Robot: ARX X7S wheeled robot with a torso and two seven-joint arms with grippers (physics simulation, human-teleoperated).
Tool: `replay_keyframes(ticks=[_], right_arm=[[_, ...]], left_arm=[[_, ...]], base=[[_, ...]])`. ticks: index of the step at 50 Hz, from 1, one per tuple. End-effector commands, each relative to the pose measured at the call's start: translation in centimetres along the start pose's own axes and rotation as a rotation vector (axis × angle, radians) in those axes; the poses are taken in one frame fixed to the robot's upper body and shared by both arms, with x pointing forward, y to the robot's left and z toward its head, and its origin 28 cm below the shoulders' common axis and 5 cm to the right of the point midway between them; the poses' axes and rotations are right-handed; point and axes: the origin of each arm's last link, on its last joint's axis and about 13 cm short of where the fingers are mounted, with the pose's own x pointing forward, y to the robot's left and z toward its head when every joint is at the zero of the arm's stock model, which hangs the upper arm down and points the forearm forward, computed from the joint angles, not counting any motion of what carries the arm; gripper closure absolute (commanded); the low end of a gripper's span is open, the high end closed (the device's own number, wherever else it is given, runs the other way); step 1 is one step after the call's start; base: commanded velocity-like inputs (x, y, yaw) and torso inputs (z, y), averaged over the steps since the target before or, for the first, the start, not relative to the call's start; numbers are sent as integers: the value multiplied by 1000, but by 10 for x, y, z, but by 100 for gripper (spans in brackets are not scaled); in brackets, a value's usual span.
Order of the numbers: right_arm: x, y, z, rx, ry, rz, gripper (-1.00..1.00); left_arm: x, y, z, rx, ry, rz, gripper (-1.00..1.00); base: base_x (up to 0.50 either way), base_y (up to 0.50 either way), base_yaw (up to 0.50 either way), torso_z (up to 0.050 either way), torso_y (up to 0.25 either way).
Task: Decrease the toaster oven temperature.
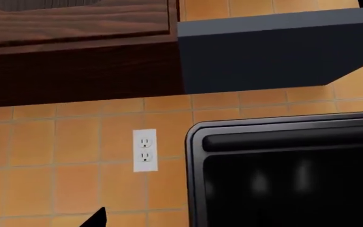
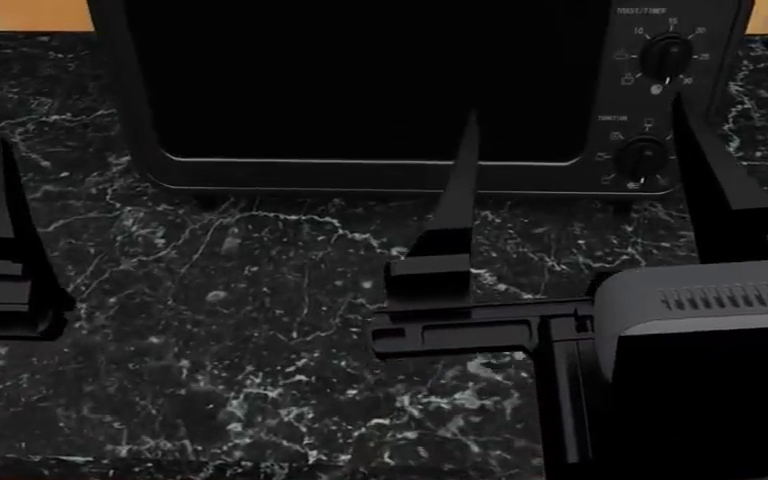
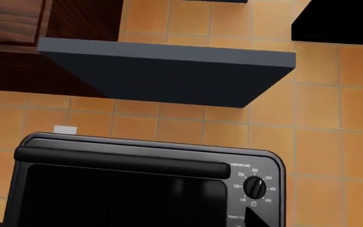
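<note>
Turning the temperature knob (image 3: pixel 254 187) down calls for lifting the right claw (image 2: pixel 571 190), whose fingers stand spread and empty, up the knob column and squaring it on that dial before closing. The toaster oven (image 2: pixel 371 90) sits at the far edge of the counter (image 2: pixel 224 330), just beyond the claw, while the left claw (image 2: pixel 4 260), near the left, shows too little to tell its state.

Kitchen: tiled wall (image 1: pixel 74 142), wood cabinets (image 1: pixel 74 38), marble counter (image 2: pixel 251 330).

black toaster oven (image 2: pixel 357 90), orange wall tiles (image 3: pixel 332 118)
</note>
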Motion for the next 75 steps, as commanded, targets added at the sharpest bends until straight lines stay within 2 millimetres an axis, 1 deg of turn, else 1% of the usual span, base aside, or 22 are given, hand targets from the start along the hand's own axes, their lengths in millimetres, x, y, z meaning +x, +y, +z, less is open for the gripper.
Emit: replay_keyframes(ticks=[1, 15, 19, 24, 28, 31, 35, 36, 43, 46, 52, 53, 60, 75], right_arm=[[-3, -2, 2, -2, -8, -3, -100], [-10, -3, 6, -7, -15, -14, -100], [-11, -3, 6, -12, -8, -16, -100], [-9, -6, 21, -15, -12, -45, -100], [-7, -14, 45, -42, -14, -92, -100], [-3, -21, 62, -16, -7, -122, -100], [4, -28, 72, 3, 30, -175, -100], [7, -30, 73, -19, 49, -208, -100], [18, -43, 82, 47, 88, -277, -100], [21, -46, 83, 41, 104, -310, -100], [25, -52, 79, 115, 160, -342, -100], [26, -53, 77, 143, 175, -337, -100], [31, -57, 76, 193, 223, -335, -100], [43, -65, 71, 201, 267, -377, -100]], left_arm=[[0, -1, 2, 1, -3, -3, -100], [-3, -1, 5, -2, -7, -4, -100], [-4, 0, 4, -3, -5, 0, -100], [-4, 0, 3, -3, -2, 2, -100], [-3, -1, 3, -5, -3, 1, -100], [-3, -1, 3, -6, -3, 1, -100], [-4, -1, 4, -6, -4, 1, -100], [-4, -1, 4, -4, -5, 1, -100], [-4, 0, 5, 2, -6, 4, -100], [-4, 1, 4, 2, -3, 6, -100], [-3, 0, 3, 2, 0, 5, -100], [-2, 0, 2, 3, 2, 4, -100], [-3, 0, 1, 3, 3, 7, -100], [-4, -1, 2, 8, 4, 6, -100]], base=[[340, 0, 0, 0, 0], [311, 0, 0, 0, 0], [9, 0, 0, 0, 4], [0, 0, 0, 0, 0], [0, 0, 0, 0, 0], [0, 0, 0, 0, 0], [0, 0, 0, 0, 0], [0, 0, 0, 0, 0], [0, 0, 0, 0, 0], [0, 0, 0, 0, 0], [0, 0, 0, 0, 0], [0, 0, 0, 0, 0], [0, 0, 0, 0, 0], [0, 0, 0, 0, 0]])
